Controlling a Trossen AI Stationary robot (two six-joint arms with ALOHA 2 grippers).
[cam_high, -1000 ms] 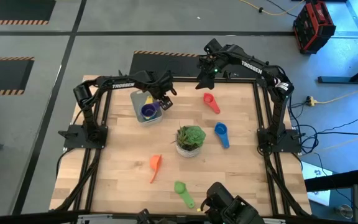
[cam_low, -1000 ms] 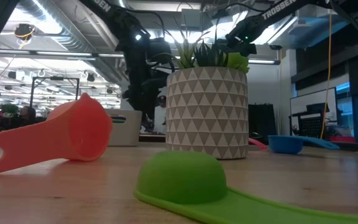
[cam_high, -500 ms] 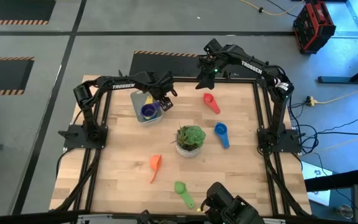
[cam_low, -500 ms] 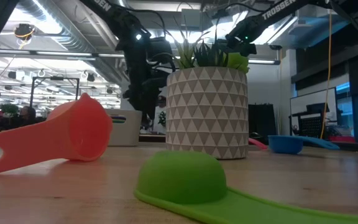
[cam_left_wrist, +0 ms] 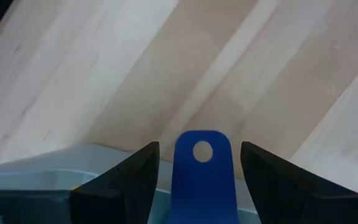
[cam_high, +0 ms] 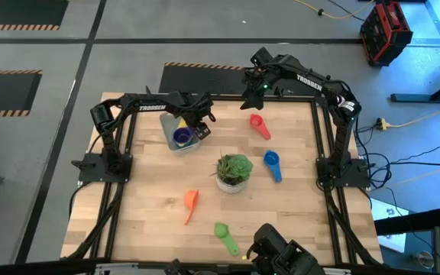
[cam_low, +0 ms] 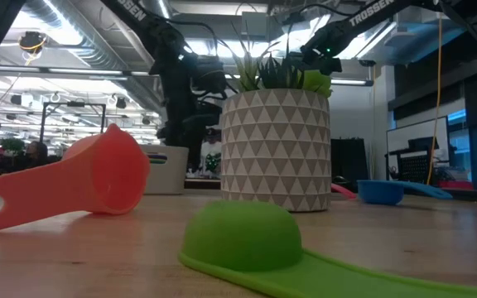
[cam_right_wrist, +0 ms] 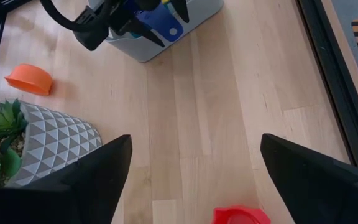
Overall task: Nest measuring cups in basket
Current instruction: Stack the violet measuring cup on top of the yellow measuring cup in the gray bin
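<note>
- Left hand (cam_high: 199, 128) hangs over the basket (cam_high: 168, 126) near the desk's far-left corner — fingers spread, and the purple cup's handle (cam_left_wrist: 202, 168) stands between them without being pinched, so it looks about to be gripped.
- Basket holds the purple cup (cam_high: 182, 137), a bit of yellow cup (cam_high: 182, 121) behind it, and the purple one's handle at the rim under the hand.
- Right hand (cam_high: 252, 93) waits open and empty above the desk's far edge, just short of the red cup (cam_high: 259, 125) — likely the next pick.
- Still loose on the desk (cam_high: 296, 198): light blue cup (cam_high: 271, 163) towards the right edge beside the potted plant (cam_high: 234, 172), orange cup (cam_high: 191, 202) left of middle, green cup (cam_high: 224, 234) by the near edge.
- Judgement: roughly two cups in, four to go; the plant sits mid-desk, so reaches must go around it.
</note>
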